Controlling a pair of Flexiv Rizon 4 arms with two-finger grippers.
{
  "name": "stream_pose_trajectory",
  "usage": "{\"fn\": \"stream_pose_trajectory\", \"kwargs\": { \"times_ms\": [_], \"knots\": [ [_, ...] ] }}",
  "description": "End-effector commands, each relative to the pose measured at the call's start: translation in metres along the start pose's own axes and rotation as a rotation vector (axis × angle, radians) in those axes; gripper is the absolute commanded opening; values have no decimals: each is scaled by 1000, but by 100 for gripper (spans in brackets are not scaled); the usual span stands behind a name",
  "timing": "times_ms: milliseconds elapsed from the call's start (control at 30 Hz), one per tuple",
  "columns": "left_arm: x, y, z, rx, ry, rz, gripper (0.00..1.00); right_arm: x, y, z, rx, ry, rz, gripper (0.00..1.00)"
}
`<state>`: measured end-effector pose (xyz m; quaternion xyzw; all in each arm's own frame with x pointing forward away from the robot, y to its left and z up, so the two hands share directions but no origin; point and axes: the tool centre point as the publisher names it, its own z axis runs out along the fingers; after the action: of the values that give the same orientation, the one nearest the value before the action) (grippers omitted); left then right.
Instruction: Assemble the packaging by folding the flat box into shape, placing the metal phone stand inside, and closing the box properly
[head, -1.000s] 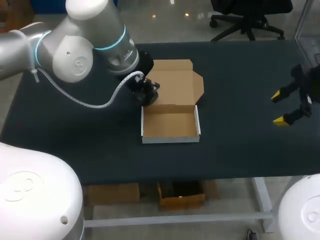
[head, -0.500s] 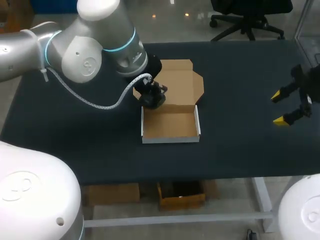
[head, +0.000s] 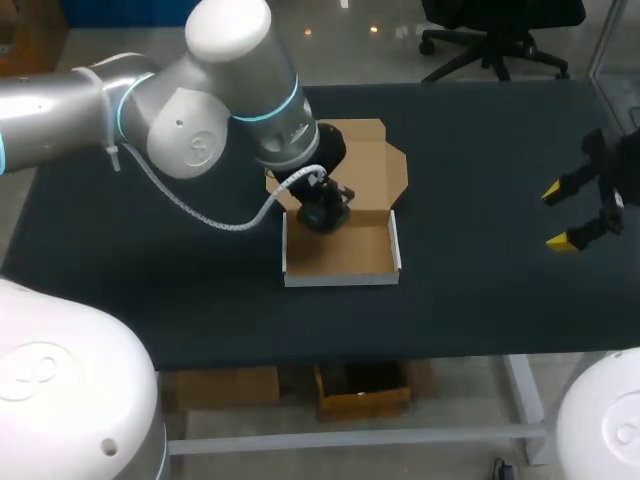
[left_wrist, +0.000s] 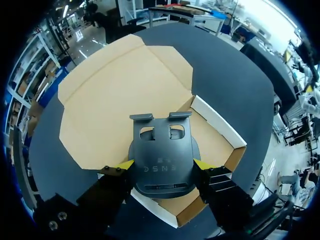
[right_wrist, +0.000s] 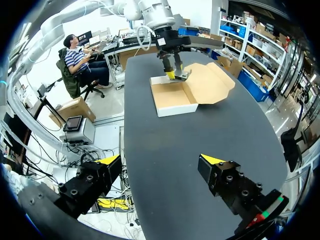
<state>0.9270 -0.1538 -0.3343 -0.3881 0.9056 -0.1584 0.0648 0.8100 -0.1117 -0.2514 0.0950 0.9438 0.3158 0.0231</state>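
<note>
End effector clamps the phone stand from both sides — over the open box

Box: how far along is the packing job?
Done: the box is folded into a tray, lid open flat. In hand: the left end effector is shut on the phone stand over the tray's back edge. Left: setting it inside, closing the lid. The right end effector hangs open, aside.

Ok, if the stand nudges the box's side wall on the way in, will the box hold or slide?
Probably slide: the box looks like thin cardboard, with nothing weighing it down or holding it on the dark table. Its walls look low and thin, so they may flex outward. The open lid lies flat behind and likely adds little resistance.
</note>
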Motion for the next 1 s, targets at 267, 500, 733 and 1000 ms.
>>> {"fn": "stream_pose_trajectory", "kwargs": {
  "times_ms": [267, 500, 733, 1000],
  "knots": [
    [8, -6, 15, -19, 3, -1, 0, 1, 0, 0, -2, -1, -1, 100],
    [12, -5, 20, -25, 22, 4, 0, 1, 0, 0, -2, -1, -1, 100],
    [20, 3, 21, -31, 35, 19, 0, 1, 0, 0, -2, -1, -1, 100],
    [29, 6, 36, -53, 36, 31, 0, 1, 0, 0, -2, -1, -1, 100]
  ]
}}
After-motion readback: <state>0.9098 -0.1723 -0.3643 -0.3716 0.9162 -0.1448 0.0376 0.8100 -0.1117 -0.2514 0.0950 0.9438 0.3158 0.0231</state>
